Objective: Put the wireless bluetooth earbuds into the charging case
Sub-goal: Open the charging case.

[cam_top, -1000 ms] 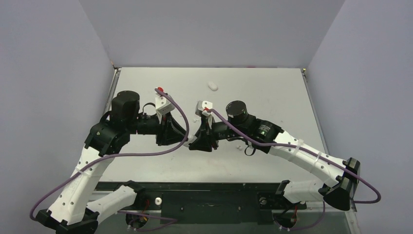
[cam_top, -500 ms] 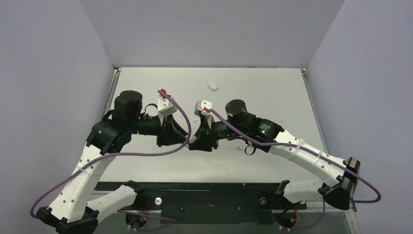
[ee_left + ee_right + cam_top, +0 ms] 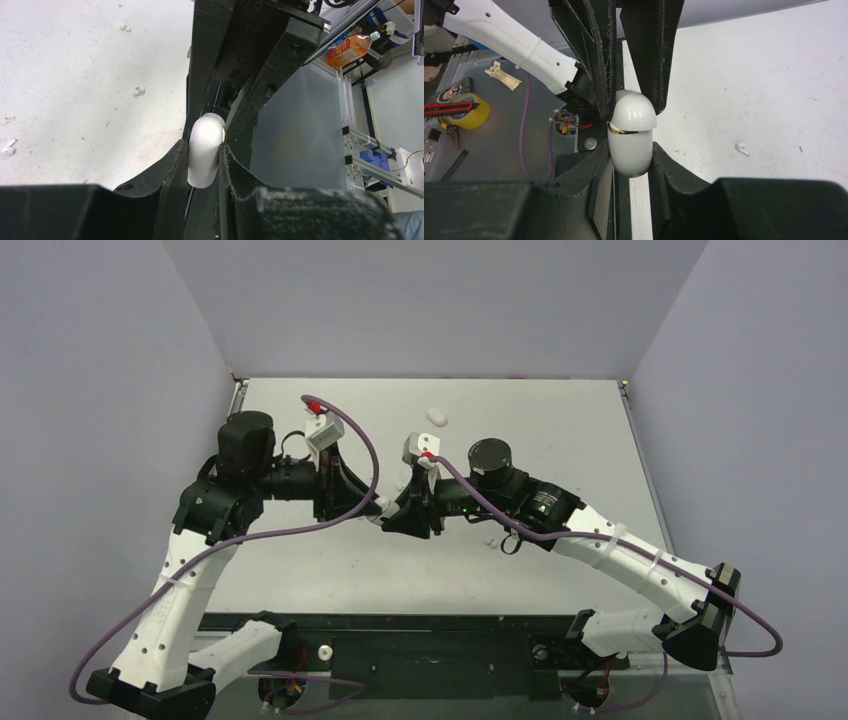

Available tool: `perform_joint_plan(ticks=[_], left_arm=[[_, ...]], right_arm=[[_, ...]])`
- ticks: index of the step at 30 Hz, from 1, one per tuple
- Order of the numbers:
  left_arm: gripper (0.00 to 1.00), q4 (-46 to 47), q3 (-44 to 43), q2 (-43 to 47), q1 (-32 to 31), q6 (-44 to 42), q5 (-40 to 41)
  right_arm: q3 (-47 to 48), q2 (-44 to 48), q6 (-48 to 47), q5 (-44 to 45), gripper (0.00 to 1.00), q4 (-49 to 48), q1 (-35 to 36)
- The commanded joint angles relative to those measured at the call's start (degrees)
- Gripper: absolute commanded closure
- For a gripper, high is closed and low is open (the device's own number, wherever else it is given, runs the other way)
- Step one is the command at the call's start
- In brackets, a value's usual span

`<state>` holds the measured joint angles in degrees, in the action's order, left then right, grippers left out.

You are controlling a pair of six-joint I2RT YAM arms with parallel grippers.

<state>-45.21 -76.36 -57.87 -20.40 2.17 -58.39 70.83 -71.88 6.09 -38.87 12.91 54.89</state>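
Observation:
The charging case (image 3: 630,125) is a glossy white pebble with a gold seam ring, held off the table between both grippers. My right gripper (image 3: 630,150) is shut on its lower half. My left gripper (image 3: 204,146) is shut on the other end of the case (image 3: 203,155). In the top view the two grippers meet, left (image 3: 372,510) and right (image 3: 388,520), and the case shows between them. One white earbud (image 3: 741,148) lies on the table to the right; another earbud (image 3: 7,148) shows at the left edge of the left wrist view.
A small white oval object (image 3: 437,415) lies near the back of the table (image 3: 560,430). Tiny white bits lie on the surface (image 3: 138,90), with another pair further off (image 3: 123,27). Purple cables loop off both wrists.
My left arm has swung back and to the left and its wrist has turned. The joined grippers and the case have shifted slightly left and away. Both stay shut on the case.

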Motion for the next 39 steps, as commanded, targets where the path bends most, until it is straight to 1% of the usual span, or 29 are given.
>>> perform_joint_plan(ticks=[1, 4, 11, 15, 21, 23, 24, 25, 26, 27, 28, 29, 30, 32, 34, 37, 39], left_arm=[[1.00, 4.4, -1.5, -0.7, 3.3, 2.4, 3.4], [1.00, 5.0, -1.0, -0.5, 3.3, 3.0, 3.5], [0.86, 4.3, -2.1, -0.9, 4.4, 1.2, 5.8], [0.82, 4.2, -2.4, -1.2, 5.1, 0.9, 5.3], [0.79, 4.8, -3.2, -1.1, 5.1, 1.5, 2.8], [0.79, 4.8, -2.9, -0.8, 5.0, 1.2, 0.4], [0.79, 4.5, -2.1, -0.1, 4.8, 0.8, -2.2], [0.79, 4.5, -1.5, 0.5, 3.7, 0.8, -3.8], [0.79, 4.3, 0.2, 1.8, 2.8, 0.5, -3.7], [0.79, 3.9, 0.9, 2.4, -0.1, -0.1, -2.2], [0.78, 2.5, 2.1, 3.5, -1.4, -2.4, -0.8], [0.78, 2.0, 2.4, 3.8, -4.1, -3.3, 2.1], [0.78, 1.2, 2.7, 4.0, -4.9, -4.2, 3.2], [0.80, 0.8, 1.7, 3.3, -5.6, -3.9, 4.8], [0.86, -0.3, -0.1, 1.9, -5.0, -3.7, 5.3], [0.97, -1.7, -1.9, 0.5, -3.6, -4.7, 4.0], [1.00, -2.0, -2.2, 0.3, -3.1, -5.5, 2.9]], right_arm=[[0.9, 3.1, -0.8, -1.2, 1.00, -1.0, 1.1], [0.8, 3.4, -0.9, -1.0, 1.00, -1.2, 1.1], [0.4, 3.4, -0.5, -1.9, 1.00, -1.3, 1.1], [0.0, 3.6, -0.4, -2.1, 1.00, -1.3, 1.0], [-1.0, 3.8, -0.4, -2.1, 1.00, -1.5, 0.7], [-1.0, 3.5, -0.2, -2.0, 1.00, -1.9, 0.6], [-1.0, 3.4, 0.0, -1.9, 1.00, -2.1, 0.6], [-0.9, 3.3, 0.1, -1.9, 1.00, -2.7, 0.5], [-0.6, 3.2, 0.4, -1.8, 1.00, -3.1, 0.5], [0.2, 3.0, 0.5, -1.6, 1.00, -3.6, 0.4], [0.6, 2.7, 0.5, -1.5, 1.00, -3.7, 0.4], [1.6, 2.1, 0.5, -1.3, 1.00, -3.7, 0.4], [2.1, 1.7, 0.5, -1.3, 1.00, -3.8, 0.4], [2.9, 0.9, 0.3, -1.9, 1.00, -3.7, 0.4], [2.8, 0.8, 0.2, -2.6, 1.00, -3.7, 0.4], [1.8, 1.7, 0.1, -2.8, 1.00, -3.6, 0.3], [1.3, 2.3, 0.3, -2.6, 1.00, -3.6, 0.3]])
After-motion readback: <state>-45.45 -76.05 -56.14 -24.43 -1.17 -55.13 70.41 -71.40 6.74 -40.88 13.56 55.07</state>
